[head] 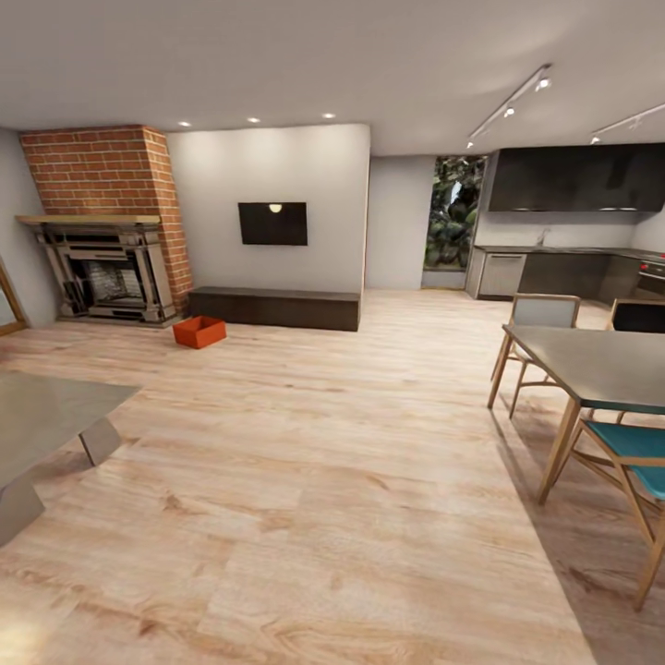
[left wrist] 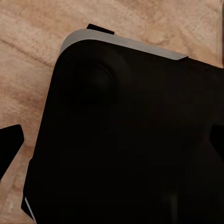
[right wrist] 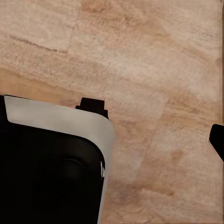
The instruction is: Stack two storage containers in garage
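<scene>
Light wood-plank flooring is crossed toward one orange-red open-top plastic bin; approach is needed next; gripper states cannot be told.

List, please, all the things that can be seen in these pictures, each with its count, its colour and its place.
storage container: one, orange-red, on the wood-plank floor before the fireplace and the low bench
fireplace: one, grey stone with wooden mantel, far left, under the red brick chimney
low bench: one, dark, along the white wall
television: one, black, on that wall
low table: one, grey, near left
dining table: one, grey top with wooden legs, right
chairs: at least three, wooden, one with a teal seat, around the dining table
kitchen cabinets: dark, far right
robot base: black with a grey edge, over the floor, in both wrist views
</scene>
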You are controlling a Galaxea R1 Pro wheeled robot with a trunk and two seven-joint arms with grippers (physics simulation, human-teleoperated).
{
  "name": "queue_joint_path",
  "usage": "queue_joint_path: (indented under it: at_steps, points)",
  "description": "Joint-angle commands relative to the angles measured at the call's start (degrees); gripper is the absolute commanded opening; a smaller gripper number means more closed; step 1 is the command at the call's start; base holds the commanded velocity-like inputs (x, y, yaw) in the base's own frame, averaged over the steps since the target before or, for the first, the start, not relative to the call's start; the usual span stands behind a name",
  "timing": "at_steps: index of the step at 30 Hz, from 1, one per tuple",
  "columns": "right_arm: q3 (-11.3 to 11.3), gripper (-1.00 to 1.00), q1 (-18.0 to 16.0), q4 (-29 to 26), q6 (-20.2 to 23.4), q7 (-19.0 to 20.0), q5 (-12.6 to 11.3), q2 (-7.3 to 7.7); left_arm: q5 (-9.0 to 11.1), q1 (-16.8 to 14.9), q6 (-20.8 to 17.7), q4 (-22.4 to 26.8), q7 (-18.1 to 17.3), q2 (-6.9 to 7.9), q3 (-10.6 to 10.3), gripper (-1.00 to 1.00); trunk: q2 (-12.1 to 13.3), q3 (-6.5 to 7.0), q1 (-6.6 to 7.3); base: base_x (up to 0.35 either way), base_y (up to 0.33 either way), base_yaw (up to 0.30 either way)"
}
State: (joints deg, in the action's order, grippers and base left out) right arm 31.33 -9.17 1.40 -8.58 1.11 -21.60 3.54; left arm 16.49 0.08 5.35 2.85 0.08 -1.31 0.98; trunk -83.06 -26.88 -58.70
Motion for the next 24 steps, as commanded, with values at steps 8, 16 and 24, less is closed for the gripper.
queue_joint_path:
  at_steps: [8, 16, 24]
  points:
    - [0.48, 1.00, -0.06, 0.12, -0.30, 0.12, -0.55, -0.02, 0.22, 0.01, 0.10, 0.05, 0.01, -0.01, 0.07, 1.00, -0.02, -0.05, -0.03, 0.323, 0.000, 0.000]
    - [0.48, 1.00, -0.06, 0.12, -0.30, 0.12, -0.55, -0.02, 0.21, 0.01, 0.14, 0.05, 0.01, -0.01, 0.07, 1.00, -0.02, -0.05, -0.03, 0.323, 0.000, 0.000]
    - [0.48, 1.00, -0.06, 0.14, -0.30, 0.12, -0.55, -0.02, 0.21, 0.01, 0.11, 0.05, 0.01, -0.01, 0.07, 1.00, -0.02, -0.05, -0.03, 0.323, 0.000, 0.000]
